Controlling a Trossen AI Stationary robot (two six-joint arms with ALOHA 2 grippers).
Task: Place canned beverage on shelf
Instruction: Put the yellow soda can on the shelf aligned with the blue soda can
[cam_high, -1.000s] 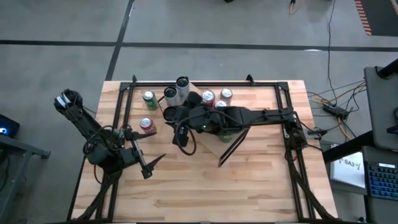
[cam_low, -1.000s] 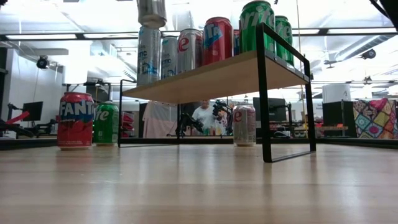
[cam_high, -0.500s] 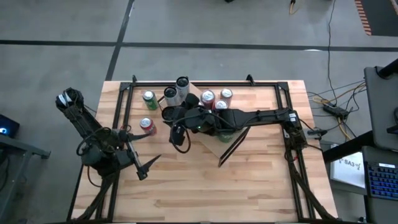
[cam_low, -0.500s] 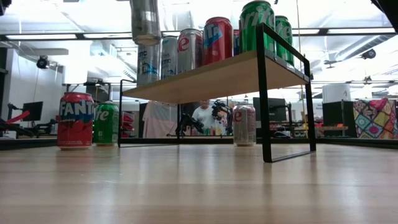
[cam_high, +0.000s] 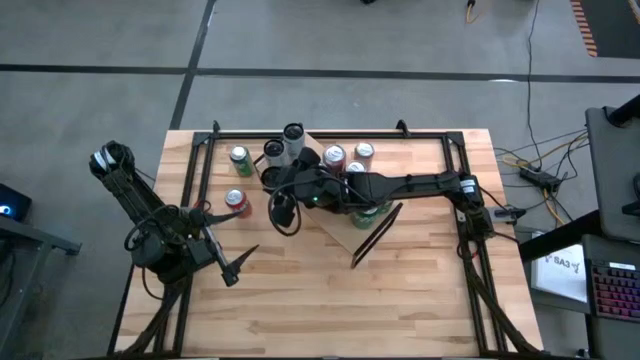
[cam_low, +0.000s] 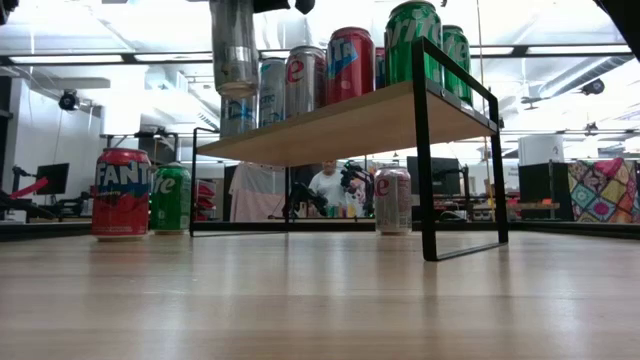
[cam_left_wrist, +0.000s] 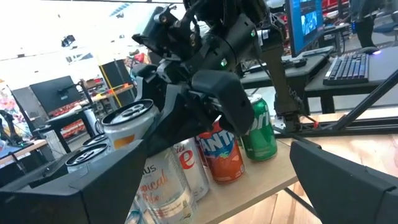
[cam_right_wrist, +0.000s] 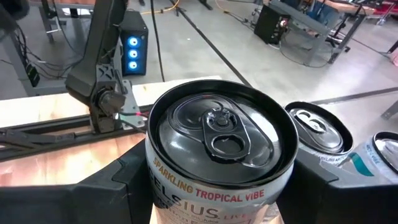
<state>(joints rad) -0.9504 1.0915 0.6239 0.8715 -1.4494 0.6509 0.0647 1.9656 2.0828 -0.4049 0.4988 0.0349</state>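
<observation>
Fingers of our right gripper (cam_right_wrist: 217, 186) clamped on the silver Celsius can (cam_low: 233, 45), we hold it above the shelf (cam_low: 340, 125)'s crowded left end and should lower it straight, upright, clear of neighbouring cans, before releasing.

The plank table (cam_low: 320, 300) carries the small shelf (cam_low: 340, 125), its black end frame (cam_low: 425, 150) standing on the wood. Cans line the shelf's top: silver ones (cam_low: 305, 80), a red one (cam_low: 350, 65), green ones (cam_low: 415, 40). Beside the shelf stand a red Fanta can (cam_low: 121, 193) and a green can (cam_low: 171, 199); another can (cam_low: 392, 201) stands beyond it.
</observation>
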